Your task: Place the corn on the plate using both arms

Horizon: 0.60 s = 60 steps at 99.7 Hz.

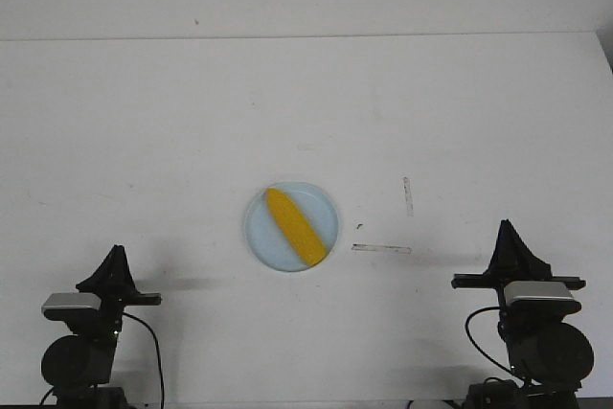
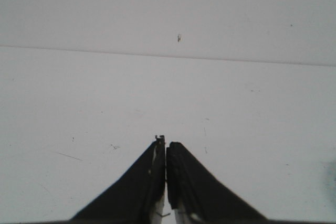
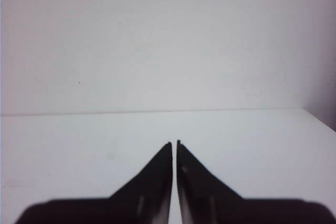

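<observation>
Corn (image 1: 293,227) lies diagonally on plate (image 1: 261,237), so I read both grippers, left (image 1: 117,252) and right (image 1: 505,227), pinched together, parked clear because placement looks done.

Corn on the plate, both arms drawn back at the near edge of the bench.

The bright yellow corn (image 1: 293,228) lies flat and diagonal inside the pale blue plate (image 1: 259,237), pointed end toward the far left, blunt end reaching the near-right rim. The round, shallow plate sits mid-bench. The left pincer (image 1: 116,258) and right pincer (image 1: 505,233) stand well apart from it on either side, tips pressed together and holding nothing.
</observation>
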Available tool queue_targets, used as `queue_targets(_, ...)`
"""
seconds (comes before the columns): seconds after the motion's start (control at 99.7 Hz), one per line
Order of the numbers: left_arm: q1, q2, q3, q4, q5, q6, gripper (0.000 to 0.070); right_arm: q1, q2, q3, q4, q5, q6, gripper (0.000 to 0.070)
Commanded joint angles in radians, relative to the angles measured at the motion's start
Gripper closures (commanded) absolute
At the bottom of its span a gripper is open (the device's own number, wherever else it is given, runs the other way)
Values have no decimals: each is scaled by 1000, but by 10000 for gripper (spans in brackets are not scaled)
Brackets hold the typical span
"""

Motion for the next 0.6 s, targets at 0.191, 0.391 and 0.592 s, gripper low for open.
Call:
queue_targets(0.191, 1, -2, -21, 43, -3, 2, 699, 0, -2, 2, 10, 0, -5, 686)
queue_targets(0.391, 1, -2, -21, 43, -3, 2, 699, 0, -2, 2, 10, 0, -5, 686)
queue_targets(0.592, 1, -1, -21, 43, -3, 2, 699, 0, -2, 2, 10, 0, -5, 686)
